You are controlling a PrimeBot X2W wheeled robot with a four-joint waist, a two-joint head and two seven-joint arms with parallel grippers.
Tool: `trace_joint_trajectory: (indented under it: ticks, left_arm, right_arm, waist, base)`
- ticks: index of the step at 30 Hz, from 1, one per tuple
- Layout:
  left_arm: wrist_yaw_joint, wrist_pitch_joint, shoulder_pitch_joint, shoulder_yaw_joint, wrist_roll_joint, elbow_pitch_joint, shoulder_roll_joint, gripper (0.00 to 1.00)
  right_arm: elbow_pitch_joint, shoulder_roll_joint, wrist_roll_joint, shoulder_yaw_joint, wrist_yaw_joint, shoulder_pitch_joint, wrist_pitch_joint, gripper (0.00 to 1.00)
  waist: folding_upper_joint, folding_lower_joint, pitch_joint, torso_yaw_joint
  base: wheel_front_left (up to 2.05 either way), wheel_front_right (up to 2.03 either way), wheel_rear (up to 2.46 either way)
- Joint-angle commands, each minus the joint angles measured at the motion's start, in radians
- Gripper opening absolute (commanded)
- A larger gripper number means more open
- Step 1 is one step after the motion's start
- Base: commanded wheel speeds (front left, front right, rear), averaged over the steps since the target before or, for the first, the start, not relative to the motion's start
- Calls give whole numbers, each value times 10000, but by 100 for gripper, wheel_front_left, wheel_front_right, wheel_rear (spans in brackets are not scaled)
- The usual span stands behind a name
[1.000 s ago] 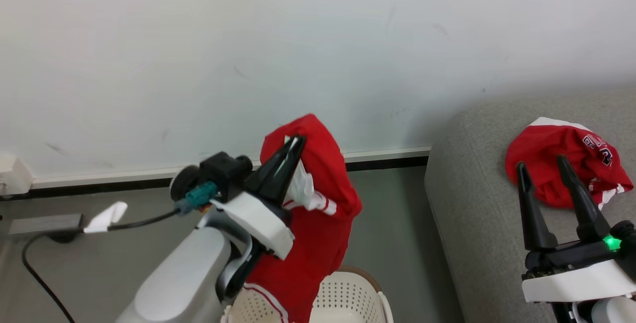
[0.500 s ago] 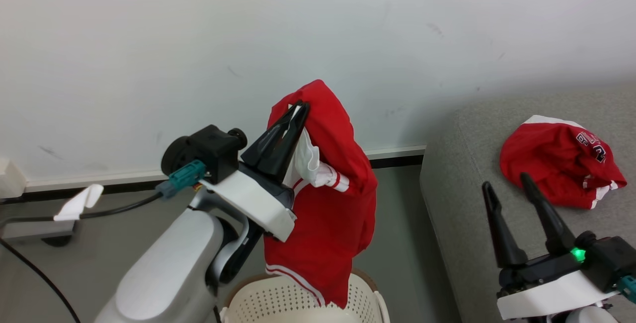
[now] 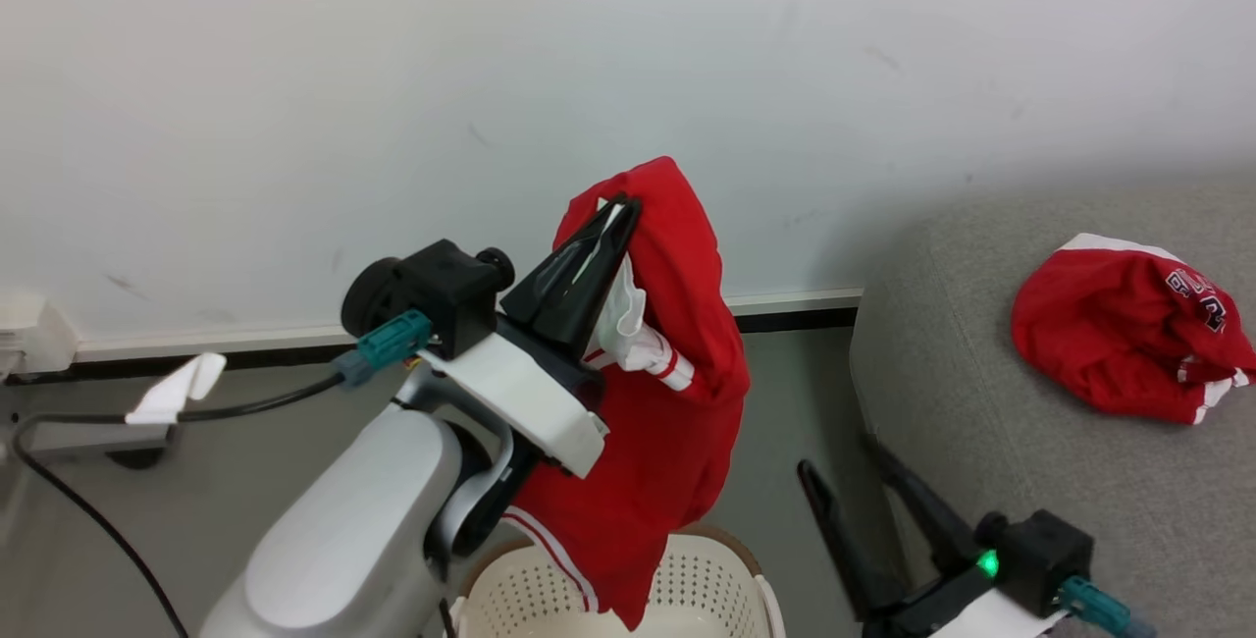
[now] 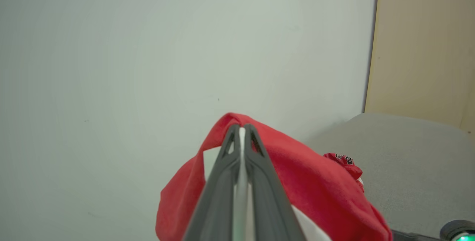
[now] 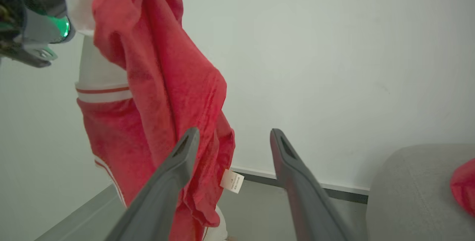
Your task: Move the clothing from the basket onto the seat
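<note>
Lifted higher than a second ago, a red garment (image 3: 677, 402) hangs lengthwise from the left gripper (image 3: 621, 211), fingers pinched on its white trim (image 3: 628, 329), hem over the basket (image 3: 731, 555). The grey seat (image 3: 962, 393) lies to its right, a red jersey (image 3: 1128, 334) already on it. Between them, the right gripper (image 3: 839, 456) has swung in lower, fingers spread, empty.

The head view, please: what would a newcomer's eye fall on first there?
The bright red garment dangling against the pale wall, pinched in the shut left claw above the basket. Next, the second red garment crumpled on the grey seat at right, with the open right claw below it.
</note>
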Motion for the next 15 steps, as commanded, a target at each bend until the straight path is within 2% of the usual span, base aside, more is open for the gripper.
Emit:
trace_joint_trajectory:
  ticks: [1,5,15]
  left_arm:
    - [-27,-4,-126,-39,-11,-53,-34,0]
    - [-96,59,-283,-204,25,-29,-211,0]
    - [-344,207,-485,-813,35,-114,-725,0]
  right_arm:
    - [237,33,210,368,-22,-247,-22,100]
    - [1118,108,687,1504,-22,-763,-22,100]
    - [3162,513,1747,2951,-23,-2093,-24,100]
  waist:
    - [0,0,24,169]
    - [0,0,45,502]
    - [0,0,33,1440]
  base:
    - [0,0,0]
    - [0,0,0]
    - [0,0,0]
